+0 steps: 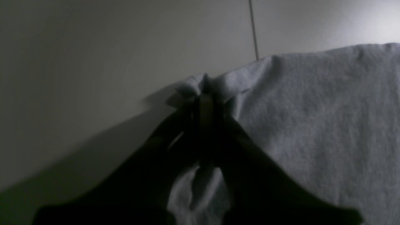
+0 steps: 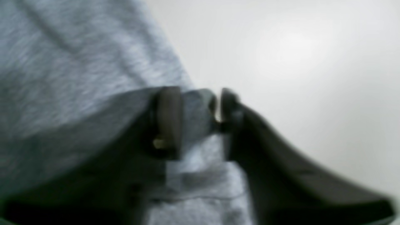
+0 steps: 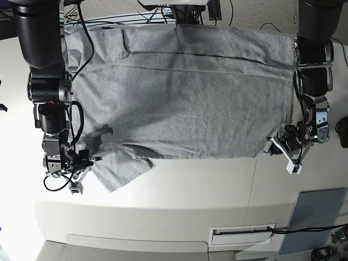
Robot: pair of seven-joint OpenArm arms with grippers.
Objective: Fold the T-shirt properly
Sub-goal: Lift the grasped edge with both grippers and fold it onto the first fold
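T-shirt (image 3: 185, 92) spread flat, left pincer (image 3: 287, 145) clamping a near corner and right pincer closing on the other, bare table (image 3: 163, 201) in front.

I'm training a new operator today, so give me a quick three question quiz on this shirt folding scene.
1. True or false: both grippers grip the T-shirt.
2. The blue-grey pad lies: A) under the shirt, B) on the table apart from it, C) in a gripper.
3. Which gripper is still closing on the edge by the loose sleeve flap?

Key:
1. False: only the left gripper pinches cloth; the right gripper is still closing.
2. B.
3. The right gripper.
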